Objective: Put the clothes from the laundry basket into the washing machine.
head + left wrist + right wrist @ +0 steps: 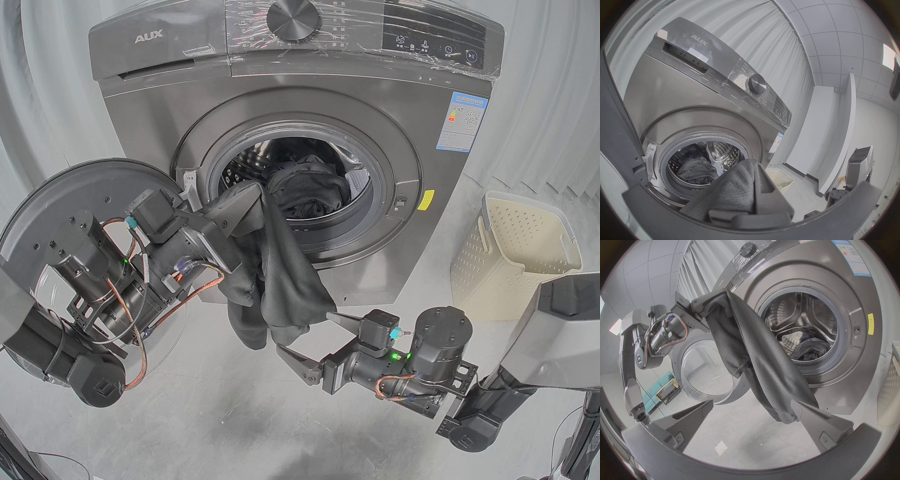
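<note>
A grey front-loading washing machine point(400, 106) stands with its round door point(69, 187) swung open to the left. Dark clothes point(309, 187) lie inside the drum. My left gripper point(240, 200) is shut on a black garment point(275, 269), held just in front of the drum opening; the cloth hangs down below it. In the left wrist view the black garment point(731, 187) bulges between the fingers. My right gripper point(312, 344) sits low, under the hanging cloth, open, with one fingertip point(800, 407) close to the garment's hem point(778, 387).
A cream laundry basket point(519, 250) stands on the floor to the right of the machine and looks empty from here. Grey floor lies in front of the machine. Curtains hang behind it.
</note>
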Motion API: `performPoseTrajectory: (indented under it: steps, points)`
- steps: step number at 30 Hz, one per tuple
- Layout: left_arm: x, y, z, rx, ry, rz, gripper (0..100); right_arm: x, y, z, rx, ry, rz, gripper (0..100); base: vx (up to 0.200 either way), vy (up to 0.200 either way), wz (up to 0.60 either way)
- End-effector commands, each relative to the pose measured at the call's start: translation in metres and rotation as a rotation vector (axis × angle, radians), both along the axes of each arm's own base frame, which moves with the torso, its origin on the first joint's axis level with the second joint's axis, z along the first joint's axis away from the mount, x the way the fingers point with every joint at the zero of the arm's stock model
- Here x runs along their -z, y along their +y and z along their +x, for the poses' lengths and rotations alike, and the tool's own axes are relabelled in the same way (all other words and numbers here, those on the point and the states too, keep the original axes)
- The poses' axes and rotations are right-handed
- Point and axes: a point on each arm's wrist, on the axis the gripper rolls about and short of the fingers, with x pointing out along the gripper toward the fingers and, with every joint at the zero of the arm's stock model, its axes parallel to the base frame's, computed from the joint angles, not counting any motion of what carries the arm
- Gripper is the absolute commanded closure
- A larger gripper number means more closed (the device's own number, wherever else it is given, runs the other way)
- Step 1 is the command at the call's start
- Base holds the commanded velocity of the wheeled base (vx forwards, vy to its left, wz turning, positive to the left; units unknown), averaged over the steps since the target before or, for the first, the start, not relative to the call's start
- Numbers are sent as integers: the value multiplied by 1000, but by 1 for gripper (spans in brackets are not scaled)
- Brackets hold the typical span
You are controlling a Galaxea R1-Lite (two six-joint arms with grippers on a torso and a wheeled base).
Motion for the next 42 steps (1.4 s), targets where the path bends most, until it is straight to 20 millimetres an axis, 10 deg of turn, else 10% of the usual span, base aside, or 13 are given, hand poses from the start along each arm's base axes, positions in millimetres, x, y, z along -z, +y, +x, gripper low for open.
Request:
performPoseTrajectory:
  steps: [1,16,42]
  points:
    - [-2,-1,1,1,-8,-5,100,19,20,11,-17,-5,-30,0,0,0,0]
    - [-5,0,-2,6,-16,-11,100,39,54,83,100,-90,-11,0,0,0,0]
    - [-6,2,-3,8,-9,-18,100,0,-52,144,407,-156,-3,0,0,0,0]
